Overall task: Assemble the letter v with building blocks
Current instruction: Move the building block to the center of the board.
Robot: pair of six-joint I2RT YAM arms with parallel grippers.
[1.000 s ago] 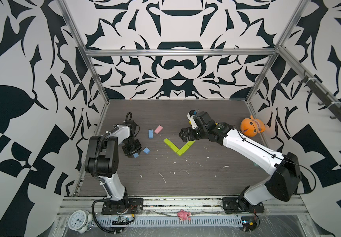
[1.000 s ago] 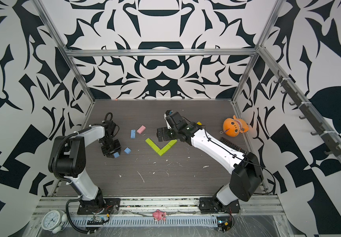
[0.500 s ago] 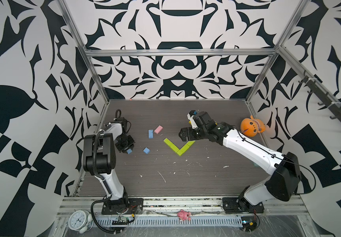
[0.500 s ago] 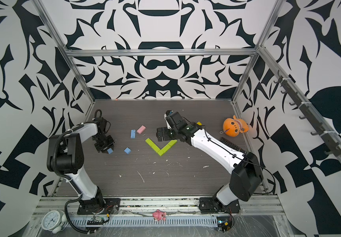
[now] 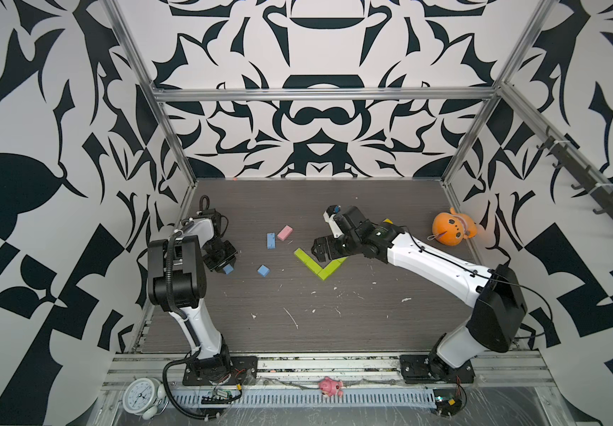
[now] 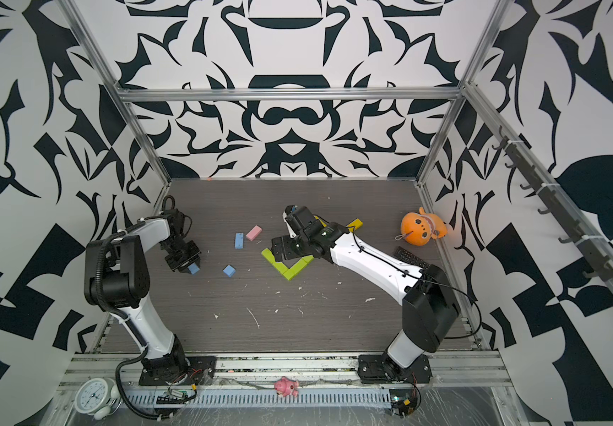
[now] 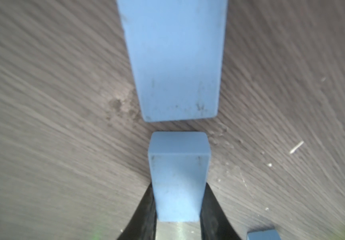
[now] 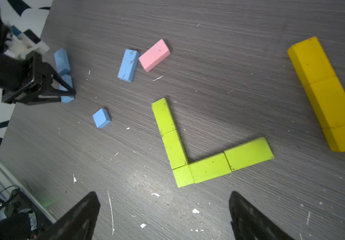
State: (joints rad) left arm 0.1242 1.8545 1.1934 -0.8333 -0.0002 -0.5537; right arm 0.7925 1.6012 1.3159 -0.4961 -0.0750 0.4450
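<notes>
- The left arm (image 5: pixel 177 271) stood folded at the left edge of the bench (image 5: pixel 297 324), its elbow raised and its wrist bent down toward the surface
- The left fingers (image 7: pixel 142 216) were pinched narrowly on a small light blue block (image 7: pixel 179 178), clamping two opposite sides so that one end stuck out past the tips; whether that end touched the bench could not be told
- A second light blue block (image 7: pixel 175 60) lay just ahead of the held one, end to end, with a thin gap between them
- The right arm (image 5: pixel 438 265) stretched low and diagonally from its base toward the middle, its wrist above the right stroke of the lime green V (image 8: pixel 188 164)
- The right fingers (image 8: pixel 80 216) were spread wide and held nothing
- The V lay flat mid-bench, five blocks touching in two strokes
- A long blue block (image 8: pixel 128 65) and the pink block (image 8: pixel 154 55) lay nearly corner to corner left of the V, with a short blue block (image 8: pixel 101 118) between the V and the left arm
- The yellow blocks (image 8: pixel 329 97) lay in an angled shape behind and to the right of the V, partly hidden by the right arm in both top views
</notes>
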